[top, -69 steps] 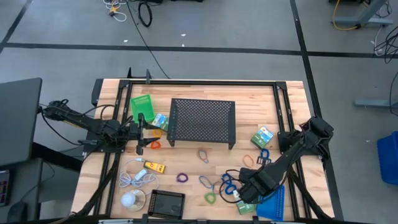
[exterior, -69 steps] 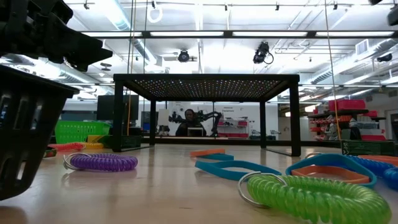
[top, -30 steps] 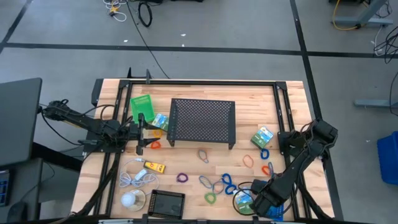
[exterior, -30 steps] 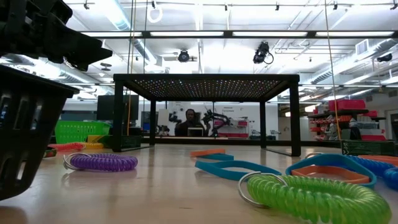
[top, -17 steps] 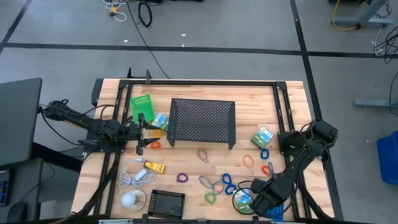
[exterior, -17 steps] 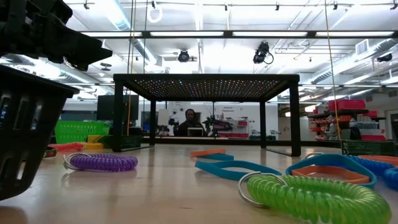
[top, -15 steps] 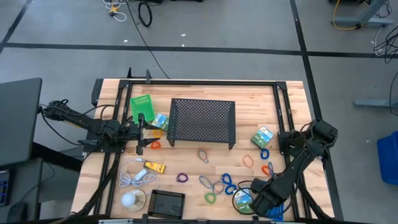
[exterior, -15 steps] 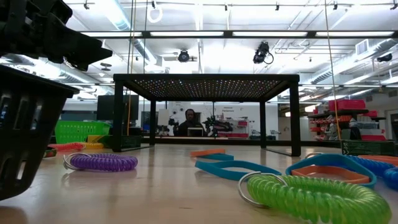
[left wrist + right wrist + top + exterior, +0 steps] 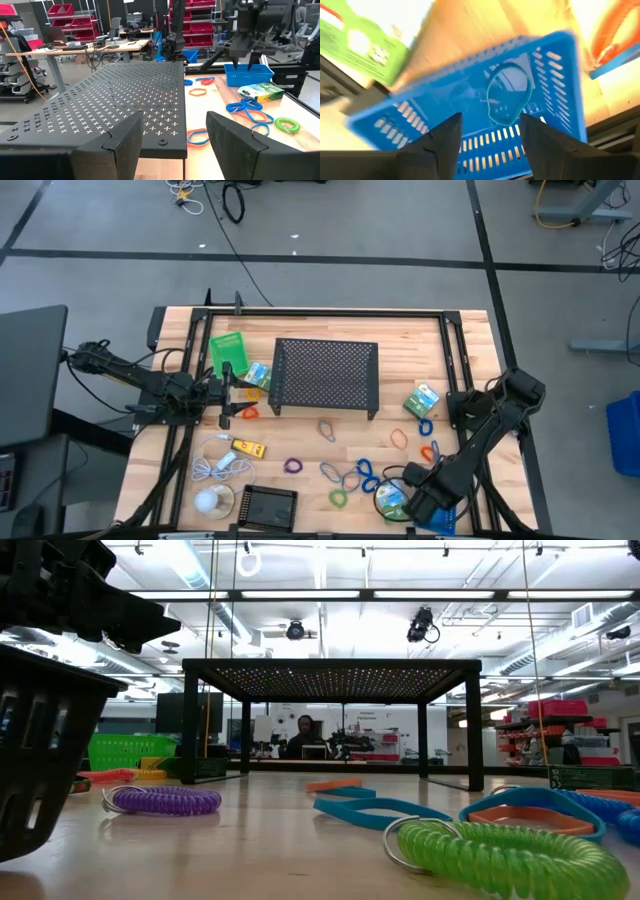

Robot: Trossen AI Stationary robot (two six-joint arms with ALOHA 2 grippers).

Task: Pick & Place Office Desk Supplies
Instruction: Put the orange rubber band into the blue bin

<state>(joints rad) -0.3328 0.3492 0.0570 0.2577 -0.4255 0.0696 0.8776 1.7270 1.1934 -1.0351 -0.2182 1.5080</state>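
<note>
1. Table (image 9: 320, 325): pale wood, filling the middle of the high view, strewn with supplies.
2. Black mesh rack (image 9: 326, 373): standing on legs at upper centre of the table.
3. Left gripper (image 9: 228, 392): at centre left of the high view, just beside the rack's left edge, fingers spread wide with nothing between them; pointed across the rack's top in the left wrist view.
4. Right gripper (image 9: 425, 500): low at the lower right of the high view, hanging over the blue tray (image 9: 560, 75), fingers apart and holding nothing.
5. Blue tray: at the table's lower right corner, largely hidden under the right arm from above; one blue loop (image 9: 507, 95) lying inside on its floor.
6. Black tray (image 9: 266, 505): at lower centre left, against the near edge.
7. Green tray (image 9: 227, 350): at upper left, left of the rack.
8. Green-blue packets: one (image 9: 422, 400) at centre right, one (image 9: 258, 374) touching the rack's left side, one (image 9: 392, 502) just left of the right gripper.
9. White cable (image 9: 222, 465) and white ball (image 9: 209, 500): at lower left, near the black tray.
10. Yellow block (image 9: 248, 447): at lower left, above the cable.
11. Loose loops scattered below the rack: purple loop (image 9: 293, 466), green loop (image 9: 338, 498), orange loop (image 9: 400, 438), tangled blue loops (image 9: 362, 472).
</note>
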